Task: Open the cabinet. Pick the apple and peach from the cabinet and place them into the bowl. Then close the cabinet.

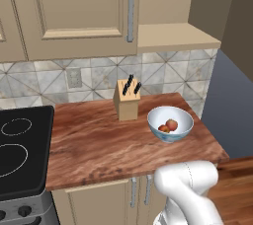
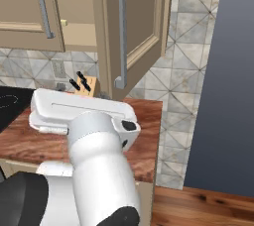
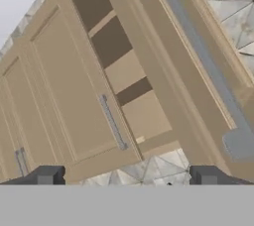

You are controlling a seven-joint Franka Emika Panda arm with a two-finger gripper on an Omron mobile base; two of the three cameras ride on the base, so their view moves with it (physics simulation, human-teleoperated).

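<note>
The cabinet (image 1: 74, 12) hangs above the counter. Its left door is shut. Its right door (image 2: 134, 27) stands swung out, with the long grey handle (image 2: 119, 36) facing me. In the hand view the shelves (image 3: 124, 71) show between the shut left door (image 3: 74, 96) and the open door's edge (image 3: 163, 71). The white bowl (image 1: 170, 131) sits on the counter to the right of the knife block. Two reddish fruits (image 1: 168, 126), the apple and peach, lie together in it; I cannot tell which is which. My gripper (image 3: 126, 178) is open and holds nothing, pointing forward at the cabinet.
A wooden knife block (image 1: 127, 101) stands near the tiled back wall. A black stove top (image 1: 22, 150) fills the left end of the wooden counter (image 1: 99, 145). Low cabinet doors (image 1: 113, 202) sit under the counter. My white arm (image 2: 99, 160) blocks much of the right base view.
</note>
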